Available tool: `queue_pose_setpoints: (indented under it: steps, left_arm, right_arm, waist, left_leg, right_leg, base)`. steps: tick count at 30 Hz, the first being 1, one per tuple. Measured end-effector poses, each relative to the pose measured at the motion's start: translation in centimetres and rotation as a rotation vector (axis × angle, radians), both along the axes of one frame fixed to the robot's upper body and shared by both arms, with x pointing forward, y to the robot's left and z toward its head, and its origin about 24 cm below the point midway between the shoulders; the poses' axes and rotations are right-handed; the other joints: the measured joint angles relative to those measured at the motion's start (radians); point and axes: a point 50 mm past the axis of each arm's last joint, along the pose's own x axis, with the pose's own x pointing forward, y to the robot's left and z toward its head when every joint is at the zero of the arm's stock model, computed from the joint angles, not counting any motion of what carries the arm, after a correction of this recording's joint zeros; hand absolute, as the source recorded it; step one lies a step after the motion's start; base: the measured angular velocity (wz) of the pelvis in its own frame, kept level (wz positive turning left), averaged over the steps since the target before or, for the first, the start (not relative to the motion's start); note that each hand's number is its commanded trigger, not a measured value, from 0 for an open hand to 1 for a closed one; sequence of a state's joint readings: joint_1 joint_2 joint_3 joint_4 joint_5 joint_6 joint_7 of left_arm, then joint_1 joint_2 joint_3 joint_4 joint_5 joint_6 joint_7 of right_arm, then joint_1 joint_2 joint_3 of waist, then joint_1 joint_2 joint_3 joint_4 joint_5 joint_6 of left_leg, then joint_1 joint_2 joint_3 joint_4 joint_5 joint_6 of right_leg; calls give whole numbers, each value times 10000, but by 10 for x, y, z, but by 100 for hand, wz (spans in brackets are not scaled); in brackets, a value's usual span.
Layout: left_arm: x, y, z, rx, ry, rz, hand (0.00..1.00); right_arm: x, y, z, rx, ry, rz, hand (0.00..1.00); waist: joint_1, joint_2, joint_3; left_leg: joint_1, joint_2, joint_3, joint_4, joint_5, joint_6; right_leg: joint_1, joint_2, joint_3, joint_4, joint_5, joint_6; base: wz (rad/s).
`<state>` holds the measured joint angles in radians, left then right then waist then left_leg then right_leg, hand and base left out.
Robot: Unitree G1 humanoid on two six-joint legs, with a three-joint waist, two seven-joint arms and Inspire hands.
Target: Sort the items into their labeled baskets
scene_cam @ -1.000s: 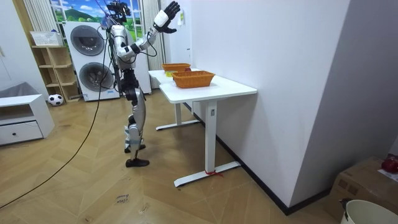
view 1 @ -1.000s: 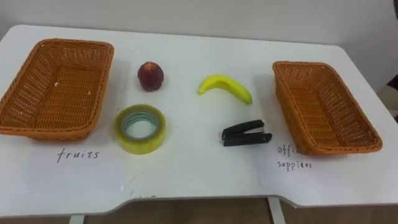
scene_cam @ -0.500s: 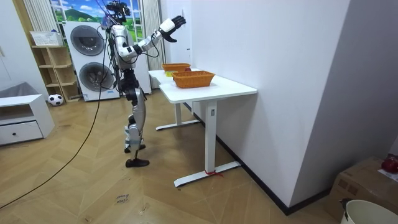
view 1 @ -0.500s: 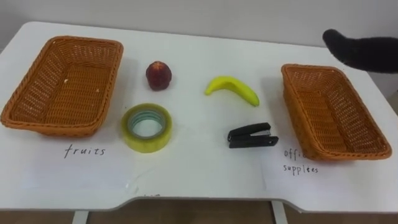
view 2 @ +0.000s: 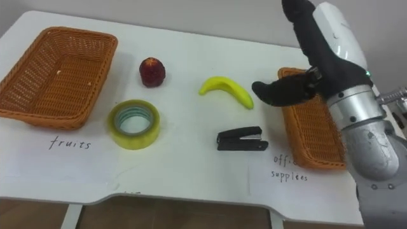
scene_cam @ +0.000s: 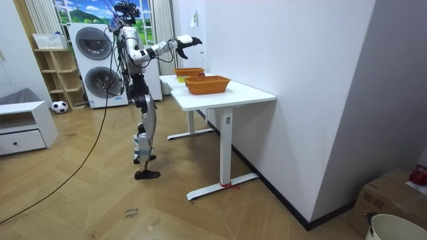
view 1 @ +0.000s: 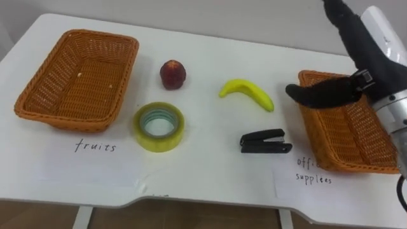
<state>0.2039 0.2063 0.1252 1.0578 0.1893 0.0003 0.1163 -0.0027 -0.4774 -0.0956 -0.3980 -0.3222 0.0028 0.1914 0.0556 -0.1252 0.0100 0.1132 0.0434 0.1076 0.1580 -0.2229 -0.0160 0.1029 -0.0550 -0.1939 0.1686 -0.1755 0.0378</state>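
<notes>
Right hand [view 1: 367, 69] hangs above the worktop [view 1: 210, 172] with fingers straight and thumb spread, holding nothing; I judge it is posed that way to start a pick. Directly beneath it sits the empty right basket [view 1: 343, 137]. The stapler [view 1: 266, 141] lies just off its thumb side, the banana [view 1: 247, 94] near the thumb tip, the tape roll [view 1: 159, 126] and red fruit [view 1: 173, 74] well beyond, and the empty left basket [view 1: 63, 118] farthest; all four lie loose, unsorted.
</notes>
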Motion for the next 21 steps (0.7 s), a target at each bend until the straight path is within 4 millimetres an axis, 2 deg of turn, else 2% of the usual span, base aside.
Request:
queue_pose_setpoints:
  steps: [5,12,15,19,20,21]
  left_arm:
    - [2,0,0,11,-6,-144,0]
    - [17,-2,2,22,-329,-427,0]
    - [22,-2,3,32,-494,-475,0]
    - [25,-2,3,41,-567,-490,0]
    - [25,-2,3,40,-564,-495,0]
    - [25,-2,3,36,-549,-496,0]
  right_arm:
    - [1,7,-6,-314,549,456,0]
    - [-1,31,-30,-1293,2178,1673,0]
    - [-2,32,-33,-1439,2510,1885,0]
    - [-1,32,-35,-1765,2790,1805,0]
    - [-2,32,-36,-1874,2846,1798,0]
    - [-2,31,-37,-2064,2935,1755,0]
  waist:
    - [38,21,-6]
    - [131,47,-14]
    - [286,47,-21]
    - [312,35,-29]
    - [311,-8,-59]
    - [314,15,-41]
  left_leg:
    - [-89,0,-41,32,0,0]
    - [-152,-6,-127,82,1,-2]
    - [-151,-9,-128,85,2,-2]
    - [-154,-11,-164,86,3,-3]
    - [-150,-11,-172,87,3,-3]
    - [-149,-13,-193,91,3,-3]
  right_leg:
    - [-5,1,-6,-9,0,0]
    - [-13,3,43,-12,0,0]
    - [-13,2,47,-12,0,0]
    - [-7,1,47,-6,0,0]
    - [0,1,49,-9,0,0]
    - [11,1,50,-9,0,0]
  base:
    - [4]
    - [3]
    - [0]
    - [1]
    - [0]
    - [3]
